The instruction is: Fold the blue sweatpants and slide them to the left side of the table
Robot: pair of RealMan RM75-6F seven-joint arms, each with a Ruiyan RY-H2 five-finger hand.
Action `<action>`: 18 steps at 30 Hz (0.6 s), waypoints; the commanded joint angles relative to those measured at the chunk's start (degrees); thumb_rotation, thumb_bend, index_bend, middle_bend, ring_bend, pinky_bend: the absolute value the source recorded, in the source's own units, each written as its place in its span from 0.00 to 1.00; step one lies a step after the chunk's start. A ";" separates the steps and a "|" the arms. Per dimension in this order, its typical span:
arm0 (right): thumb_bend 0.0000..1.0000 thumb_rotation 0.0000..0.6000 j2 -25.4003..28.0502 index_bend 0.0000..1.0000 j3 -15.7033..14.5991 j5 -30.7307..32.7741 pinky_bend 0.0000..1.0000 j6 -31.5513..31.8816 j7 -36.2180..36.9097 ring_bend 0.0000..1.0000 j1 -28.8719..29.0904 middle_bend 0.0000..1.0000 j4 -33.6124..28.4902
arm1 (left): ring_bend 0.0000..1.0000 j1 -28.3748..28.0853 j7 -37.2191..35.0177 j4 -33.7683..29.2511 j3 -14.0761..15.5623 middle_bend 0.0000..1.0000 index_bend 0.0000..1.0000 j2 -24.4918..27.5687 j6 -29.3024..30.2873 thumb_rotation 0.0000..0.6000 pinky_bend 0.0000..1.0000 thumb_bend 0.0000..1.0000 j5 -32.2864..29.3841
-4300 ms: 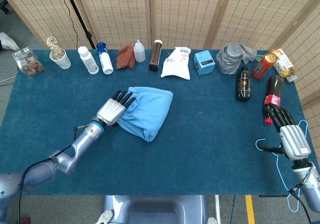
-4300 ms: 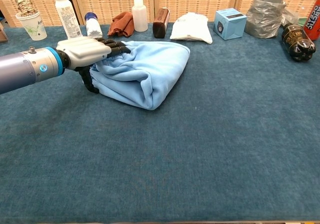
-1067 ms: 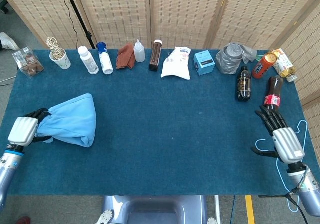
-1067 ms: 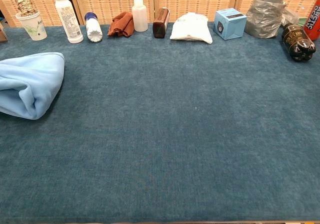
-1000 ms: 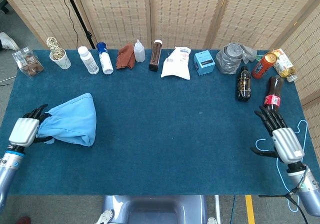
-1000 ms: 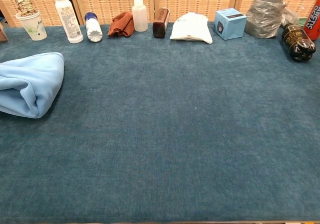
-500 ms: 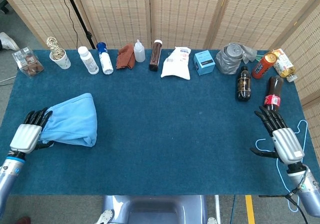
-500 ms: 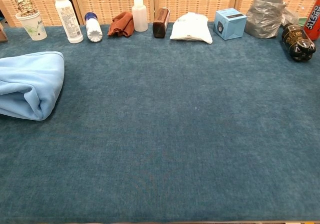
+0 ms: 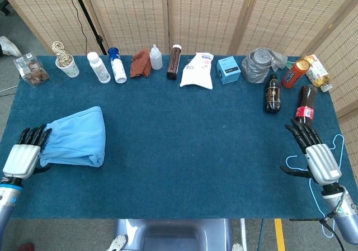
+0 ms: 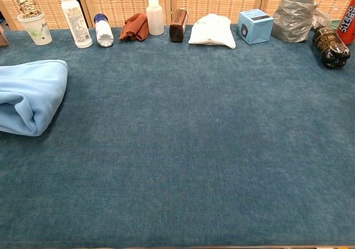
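The blue sweatpants (image 9: 75, 136) lie folded in a thick bundle at the left side of the blue table (image 9: 190, 150); the chest view shows them at its left edge (image 10: 30, 96). My left hand (image 9: 23, 155) lies just left of the bundle with its fingers (image 9: 34, 135) straight and apart, reaching the cloth's left edge and gripping nothing. My right hand (image 9: 320, 155) hovers open above the table near the table's right edge, holding nothing. Neither hand shows in the chest view.
Along the back edge stand a paper cup (image 9: 67, 66), white bottles (image 9: 99, 67), a brown rag (image 9: 140, 64), a white pouch (image 9: 198, 70), a blue box (image 9: 228, 70) and a grey bag (image 9: 258, 65). Dark bottles (image 9: 272, 94) stand back right. A pale hanger (image 9: 293, 162) lies by my right hand.
My left hand dragged the folded sweatpants from the table's middle to its left side. In the last half second it slid back and left off the cloth. My right hand stayed still.
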 commanded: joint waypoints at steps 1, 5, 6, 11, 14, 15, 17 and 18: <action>0.00 1.00 0.09 0.00 0.06 0.01 0.00 0.23 -0.01 0.00 -0.11 0.00 -0.23 | 0.00 1.88 1.67 -3.96 -0.08 0.00 0.00 1.95 3.55 0.92 0.00 0.10 1.39; 0.00 1.00 0.31 0.00 0.00 -0.28 0.00 0.64 0.30 0.00 -0.26 0.00 -0.51 | 0.00 2.80 3.53 -7.09 0.73 0.00 0.00 2.80 4.38 0.93 0.00 0.04 2.34; 0.00 1.00 0.40 0.00 -0.03 -0.36 0.00 0.80 0.38 0.00 -0.34 0.00 -0.58 | 0.00 3.27 3.15 -7.99 0.87 0.00 0.00 3.21 5.68 0.94 0.00 0.04 3.21; 0.00 1.00 0.64 0.00 0.01 -0.59 0.00 1.21 0.63 0.00 -0.44 0.00 -0.83 | 0.00 5.81 2.79 -13.47 0.86 0.00 0.00 5.67 11.75 0.99 0.00 0.04 5.74; 0.00 1.00 0.67 0.00 0.10 -0.68 0.00 1.48 0.58 0.00 -0.48 0.00 -0.87 | 0.00 7.11 3.06 -16.89 0.51 0.00 0.00 6.46 13.49 1.00 0.00 0.04 5.11; 0.00 1.00 0.66 0.00 0.15 -0.72 0.00 1.65 0.42 0.00 -0.51 0.00 -0.82 | 0.00 7.60 3.19 -18.30 0.34 0.00 0.00 6.69 13.96 1.00 0.00 0.04 4.63; 0.00 1.00 0.53 0.00 0.37 -0.73 0.00 2.23 -0.37 0.00 -0.68 0.00 -0.55 | 0.00 8.78 3.80 -21.26 -0.14 0.00 0.00 6.90 14.85 1.00 0.00 0.04 2.97; 0.00 1.00 0.46 0.00 0.46 -0.71 0.00 2.51 -0.75 0.00 -0.79 0.00 -0.42 | 0.00 9.32 4.23 -22.48 -0.43 0.00 0.00 6.90 15.29 1.00 0.00 0.04 2.08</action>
